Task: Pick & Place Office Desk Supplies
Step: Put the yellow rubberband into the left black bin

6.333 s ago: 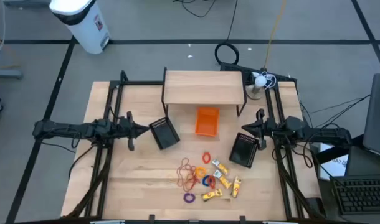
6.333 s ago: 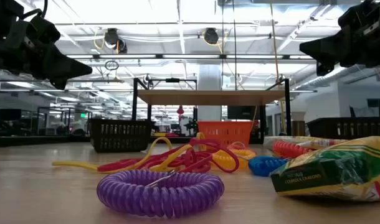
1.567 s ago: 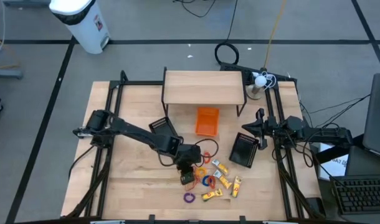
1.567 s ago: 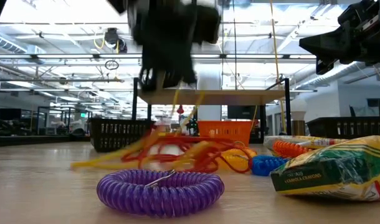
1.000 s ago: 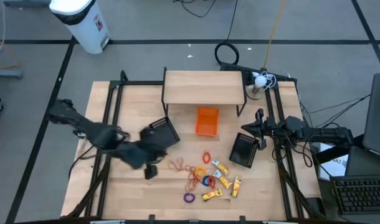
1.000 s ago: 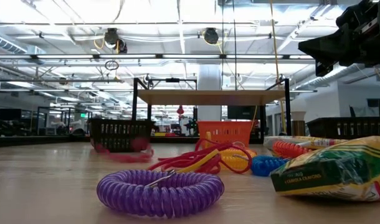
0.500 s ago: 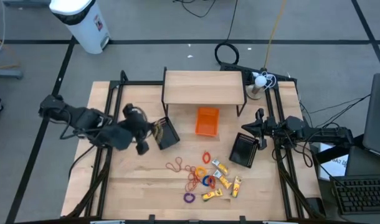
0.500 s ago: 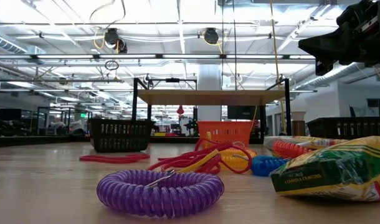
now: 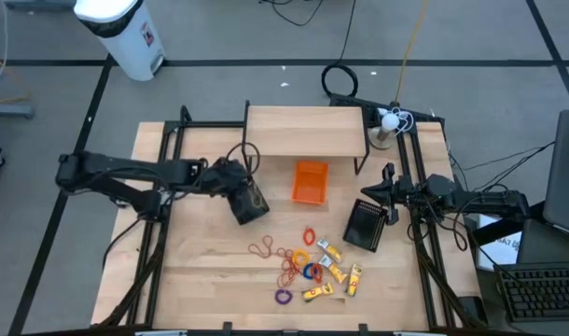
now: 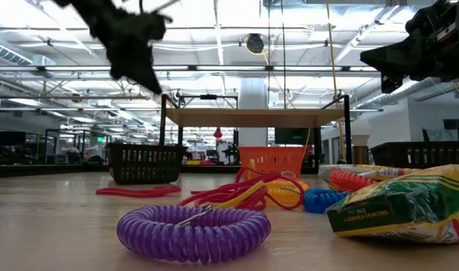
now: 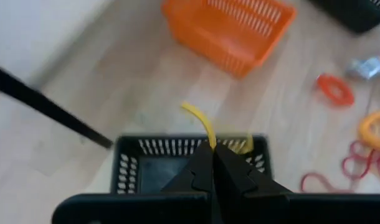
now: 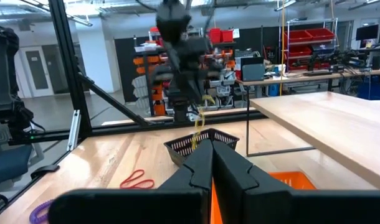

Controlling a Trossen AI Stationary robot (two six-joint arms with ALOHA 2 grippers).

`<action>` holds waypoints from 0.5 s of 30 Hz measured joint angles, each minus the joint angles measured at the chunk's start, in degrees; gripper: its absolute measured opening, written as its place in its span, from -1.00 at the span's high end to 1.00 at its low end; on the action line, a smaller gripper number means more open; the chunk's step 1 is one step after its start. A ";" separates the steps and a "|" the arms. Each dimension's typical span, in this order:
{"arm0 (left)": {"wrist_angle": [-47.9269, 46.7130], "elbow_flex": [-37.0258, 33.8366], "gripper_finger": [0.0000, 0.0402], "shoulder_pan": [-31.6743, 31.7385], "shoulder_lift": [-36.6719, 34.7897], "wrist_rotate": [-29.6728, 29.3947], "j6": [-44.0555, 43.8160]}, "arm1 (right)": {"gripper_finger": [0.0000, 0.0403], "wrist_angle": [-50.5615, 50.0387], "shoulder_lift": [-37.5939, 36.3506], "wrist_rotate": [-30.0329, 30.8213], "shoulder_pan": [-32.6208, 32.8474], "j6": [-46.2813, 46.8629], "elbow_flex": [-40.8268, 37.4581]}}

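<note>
One yellow band (image 11: 200, 123) pinched above black basket (image 11: 131, 163), left wrist only

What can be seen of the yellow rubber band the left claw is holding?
The thin yellow rubber band is pinched in the shut left claw, a curved strand sticking out beyond the fingertips. It hangs above the black slotted plastic basket, not yet dropped in. From the right wrist view it dangles as a limp strip over that basket. Its full loop is not visible.

White trash bin (image 9: 124, 35) on the floor, upper left of the high view. Small wooden shelf (image 9: 306, 130) at the table's (image 9: 201, 280) far edge, coiled black cable (image 9: 340, 80) behind it. Keyboard (image 9: 540, 291) lower right.
</note>
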 joint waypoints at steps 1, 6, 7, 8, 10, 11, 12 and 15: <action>1.12 -1.18 1.00 0.59 0.06 0.68 0.01 | 1.00 -0.02 0.00 0.00 0.00 -0.07 -0.01; 1.57 -4.63 1.00 1.51 -0.02 1.53 -2.40 | 1.00 -0.01 0.00 0.02 0.02 -0.50 -0.02; 1.51 -5.02 1.00 1.13 -0.02 1.54 -3.08 | 1.00 -0.01 0.00 0.02 0.00 -0.50 0.00; 1.37 -5.21 1.00 0.64 -0.02 1.62 -3.68 | 1.00 -0.01 0.00 0.02 0.01 -0.50 -0.01; 0.60 -5.24 1.00 -0.56 -0.02 0.81 -4.74 | 1.00 0.00 0.00 0.02 0.00 -0.26 -0.02; 0.37 -5.24 1.00 -1.30 -0.02 -0.07 -5.31 | 1.00 0.00 0.00 0.02 0.02 -0.12 0.00; 0.38 -5.26 1.00 -1.95 -0.01 -1.06 -5.58 | 1.00 -0.02 0.00 0.02 0.02 -0.11 0.00; 0.35 -5.22 1.00 -2.46 2.03 -0.65 -5.68 | 1.00 0.02 0.00 0.02 0.00 -0.11 0.00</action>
